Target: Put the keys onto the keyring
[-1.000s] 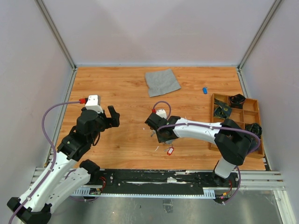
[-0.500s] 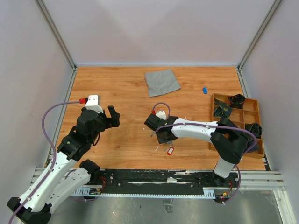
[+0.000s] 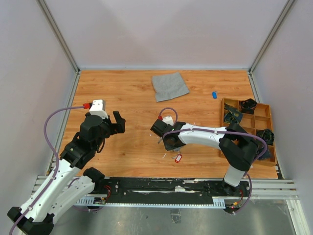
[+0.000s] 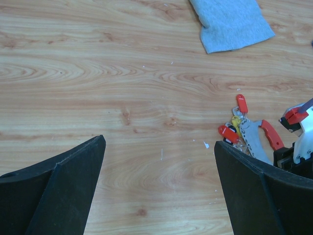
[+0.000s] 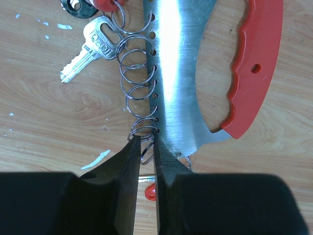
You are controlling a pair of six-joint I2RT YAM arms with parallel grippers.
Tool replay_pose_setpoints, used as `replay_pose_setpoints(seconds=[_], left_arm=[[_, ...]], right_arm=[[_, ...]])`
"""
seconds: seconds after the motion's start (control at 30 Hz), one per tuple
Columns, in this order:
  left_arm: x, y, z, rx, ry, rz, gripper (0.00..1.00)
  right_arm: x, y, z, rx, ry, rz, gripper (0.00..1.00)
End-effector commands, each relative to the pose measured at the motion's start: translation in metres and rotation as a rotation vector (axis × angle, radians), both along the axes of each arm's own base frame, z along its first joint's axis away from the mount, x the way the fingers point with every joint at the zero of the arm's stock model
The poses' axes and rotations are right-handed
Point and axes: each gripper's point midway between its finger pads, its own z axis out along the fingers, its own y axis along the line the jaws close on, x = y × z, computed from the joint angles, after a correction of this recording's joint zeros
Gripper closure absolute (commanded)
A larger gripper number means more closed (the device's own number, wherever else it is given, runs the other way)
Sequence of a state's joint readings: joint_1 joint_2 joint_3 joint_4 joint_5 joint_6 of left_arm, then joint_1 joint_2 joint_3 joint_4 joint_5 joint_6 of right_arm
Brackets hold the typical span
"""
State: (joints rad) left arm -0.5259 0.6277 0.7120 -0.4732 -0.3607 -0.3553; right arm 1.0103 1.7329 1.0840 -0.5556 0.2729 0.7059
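Closest to us, the 2 arms rise from their bases at the worktop's [image 3: 132,98] near edge. Just short of the right hand we see a red-headed key [image 3: 178,158] lying on the wood. A little farther in, the right hand [image 5: 145,143] is bent low over the keyring [image 5: 181,73]. The keyring is a flat silvery plate with a row of holes, a curved red grip on 1 side and a string of wire rings along the other. It lies flat near the middle of the worktop. The right hand's fingers [image 5: 124,161] stand almost together, with the nearest wire ring in the slit between them. We cannot tell whether they actually press on it. Past that ring, at the far end of the string, lies a plain silvery key [image 5: 85,51].

From the left wrist we see the keys [image 4: 228,133] bunched just beside the plate, 2 with red heads and 1 with a yellow head. The left hand [image 4: 159,142] hangs released, its fingers spread wide above bare wood, well apart from the keyring.

To the right stands a wooden tray [image 3: 260,122] with black objects [image 3: 248,104] in some of its compartments. Farther back a small blue object [image 3: 214,94] lies alone, and a grey cloth [image 3: 169,86] sits near the far edge.
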Motion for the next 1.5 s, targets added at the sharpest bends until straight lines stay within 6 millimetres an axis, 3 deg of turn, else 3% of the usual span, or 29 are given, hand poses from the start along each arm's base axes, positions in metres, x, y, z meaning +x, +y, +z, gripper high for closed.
replay_pose_setpoints(seconds=[0.0,0.3,0.57,0.87,1.2,1.47], left_arm=[[0.002,-0.002,0.003,0.000,-0.017,-0.010,0.00],[0.002,-0.002,0.003,0.001,-0.016,-0.011,0.00],[0.002,-0.003,0.003,-0.001,-0.016,-0.012,0.00],[0.002,-0.003,0.003,-0.001,-0.017,-0.012,0.00],[0.002,-0.003,0.003,-0.001,-0.016,-0.012,0.00],[0.002,-0.003,0.003,0.000,-0.016,-0.013,0.00]], right_arm=[[-0.002,-0.014,0.007,-0.054,-0.022,-0.034,0.84],[-0.007,-0.023,0.011,-0.042,-0.029,-0.056,0.92],[-0.010,-0.026,0.006,-0.061,-0.011,-0.060,0.76],[-0.015,-0.020,-0.002,-0.078,0.040,-0.003,0.73],[-0.015,-0.021,-0.005,-0.103,0.053,0.005,0.79],[-0.014,-0.021,-0.001,-0.085,0.034,0.005,0.93]])
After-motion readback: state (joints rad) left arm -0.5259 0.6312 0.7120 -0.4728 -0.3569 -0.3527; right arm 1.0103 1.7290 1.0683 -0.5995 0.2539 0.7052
